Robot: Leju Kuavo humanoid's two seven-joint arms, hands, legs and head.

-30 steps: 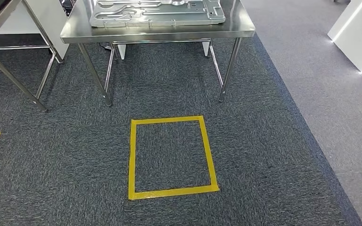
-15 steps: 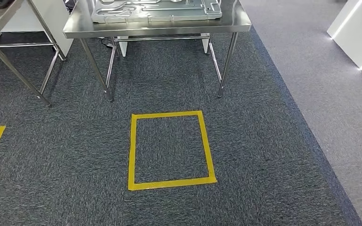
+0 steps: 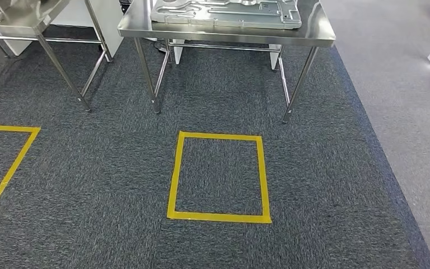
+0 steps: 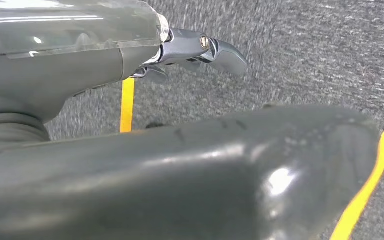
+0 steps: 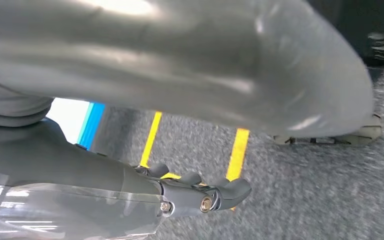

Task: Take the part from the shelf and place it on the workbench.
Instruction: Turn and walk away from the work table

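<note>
Part (image 3: 227, 12) lies flat on worktop (image 3: 313, 33), long axis crosswise, beyond yellow square (image 3: 219, 176); left hand (image 4: 200, 50) and right hand (image 5: 200, 195) hang empty, fingers loosely apart.

Flat silver metal part (image 3: 227, 12), stamped with grooves and cutouts. Lying flat atop the steel counter (image 3: 224, 33), beyond the yellow floor square (image 3: 219, 176).

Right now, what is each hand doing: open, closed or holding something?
Left hand: holds nothing, fingers apart, open above the dark grey carpet.
Right hand: holds nothing, open.
</note>
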